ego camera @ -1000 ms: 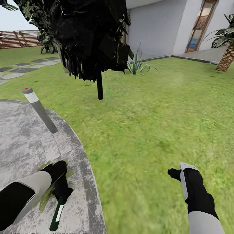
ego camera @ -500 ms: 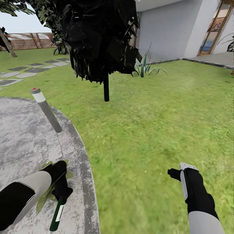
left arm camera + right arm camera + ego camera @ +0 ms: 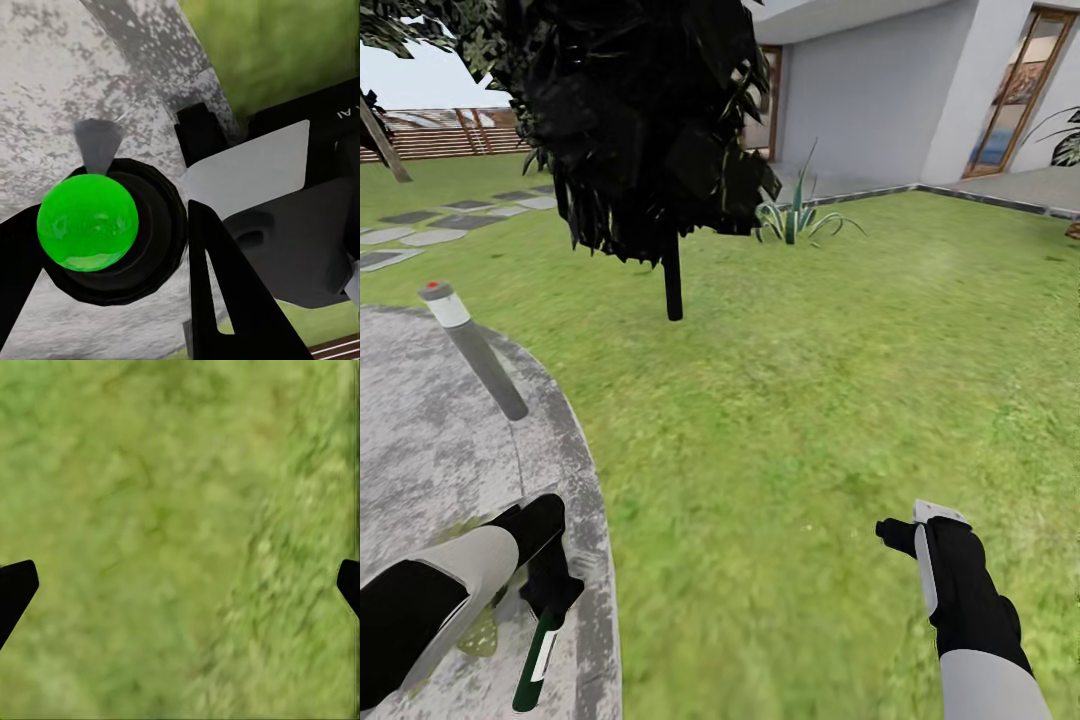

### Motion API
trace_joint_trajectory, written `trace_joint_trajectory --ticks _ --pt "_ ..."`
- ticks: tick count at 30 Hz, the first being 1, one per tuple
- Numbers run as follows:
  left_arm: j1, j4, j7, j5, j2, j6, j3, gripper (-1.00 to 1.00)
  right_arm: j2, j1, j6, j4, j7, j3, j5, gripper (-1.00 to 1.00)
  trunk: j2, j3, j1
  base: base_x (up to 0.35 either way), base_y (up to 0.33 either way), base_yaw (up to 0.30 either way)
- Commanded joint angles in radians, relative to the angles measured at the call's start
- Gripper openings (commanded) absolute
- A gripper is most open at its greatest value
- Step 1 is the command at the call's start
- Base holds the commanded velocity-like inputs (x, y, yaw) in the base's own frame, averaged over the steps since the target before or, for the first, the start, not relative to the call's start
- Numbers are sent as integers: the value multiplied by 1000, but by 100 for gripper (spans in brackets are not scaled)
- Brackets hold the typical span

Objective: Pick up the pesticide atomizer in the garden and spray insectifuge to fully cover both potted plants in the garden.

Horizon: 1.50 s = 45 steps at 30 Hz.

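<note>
Dark green pesticide atomizer [image 3: 538, 655] hangs clamped in the left hand [image 3: 550, 590] over the patio [image 3: 430, 430]; right hand [image 3: 895, 535] spread apart.

Pesticide atomizer [image 3: 538, 655]: dark green-black bottle with a white label, hanging bottom-down and slightly tilted from the left gripper [image 3: 550, 590], which is clamped on its upper end.

Potted plant [image 3: 478, 628]: pale green pointed leaves peeking out just beneath that arm (pot hidden).

Garden: grey mottled patio [image 3: 430, 440] under the hand, lawn [image 3: 810, 400] beside it.
</note>
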Motion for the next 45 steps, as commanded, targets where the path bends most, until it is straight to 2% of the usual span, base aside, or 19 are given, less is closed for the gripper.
trace_joint_trajectory --ticks 1,17,32,38,45 --pt "0 -2 -10 -11 0 5 2 -100 1 -1 4 -1 2 -1 4 100 0 -1 0 97 -325 0" --pt "0 -2 -10 -11 0 5 2 -100 1 -1 5 -1 2 -1 4 100 0 -1 0 7 -316 13" --pt "0 -5 -11 -4 2 5 12 -100 1 -1 4 -1 2 -1 3 100 0 -5 0 13 -24 180" --pt "0 -5 -11 -3 2 5 15 -100 1 -1 4 -1 2 -2 3 100 0 -5 0 311 -117 10" --pt "0 -5 -11 -3 2 6 17 -100 1 -1 4 -1 2 -1 3 100 0 -5 0 251 -124 209"
